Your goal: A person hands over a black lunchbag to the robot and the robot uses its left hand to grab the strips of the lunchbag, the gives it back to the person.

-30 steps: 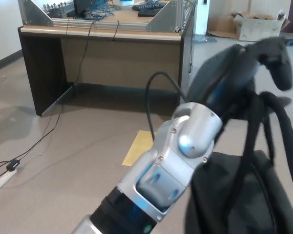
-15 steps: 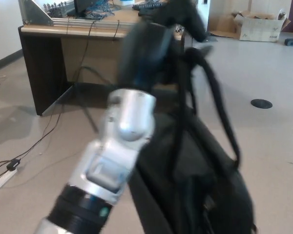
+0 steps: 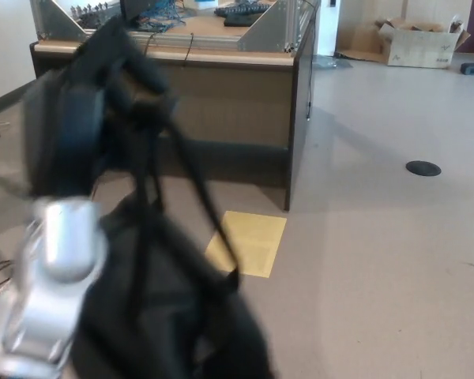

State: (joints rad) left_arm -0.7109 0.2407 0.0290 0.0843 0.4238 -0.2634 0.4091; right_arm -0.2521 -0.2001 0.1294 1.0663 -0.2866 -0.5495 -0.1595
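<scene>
Closest to us, our silver forearm point(image 3: 47, 292) rises from the lower left corner, blurred with motion, and beside it the black lunchbag point(image 3: 162, 316) hangs low in the picture, its body filling the bottom left. Its strips point(image 3: 154, 170) run up from the bag to our left robot hand point(image 3: 87, 87), which is raised at the upper left and holds them hooked in its closed fingers, so the bag dangles free of the floor. A second ago this arm and the bag were over on the right of the view; half a second ago they were passing the middle; now they have swung all the way across to the left. We judge that the grab is done and that this sweep is the carry toward giving the bag back, though no person shows anywhere in view, so we cannot tell where the handover will happen. Our right robot hand is not in view. Past the bag a yellow sheet point(image 3: 249, 242) lies on the floor point(image 3: 379, 260), and farther back stands a dark worktop point(image 3: 221, 87) carrying metal frames, with a cardboard box point(image 3: 415, 43) beyond.
</scene>
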